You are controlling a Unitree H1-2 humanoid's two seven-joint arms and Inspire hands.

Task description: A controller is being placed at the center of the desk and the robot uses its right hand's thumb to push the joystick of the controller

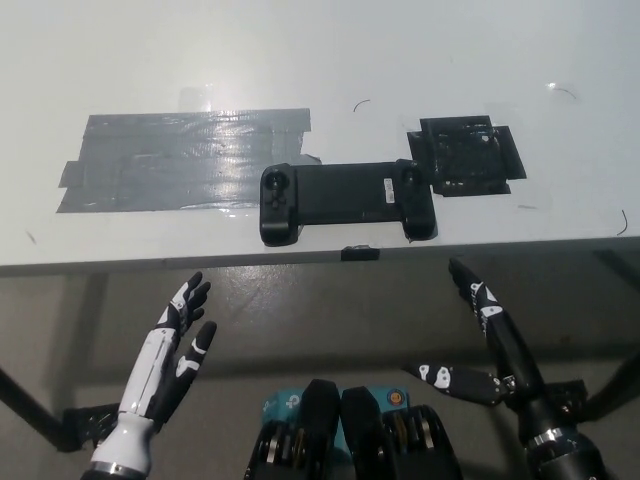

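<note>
The desk (300, 60) runs past the top and side edges; the controller's (345, 200) markings are too small to read.

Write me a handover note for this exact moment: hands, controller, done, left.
Right hand: open, below the desk's near edge, not over the desk, touching nothing.
Left hand: open, resting low at the left, also off the desk.
Controller: flat on the white desk near its front edge, between the grey tape patch and the black patch.
Done: controller is in place.
Left: bring the right hand up, push the joystick with its thumb.
</note>
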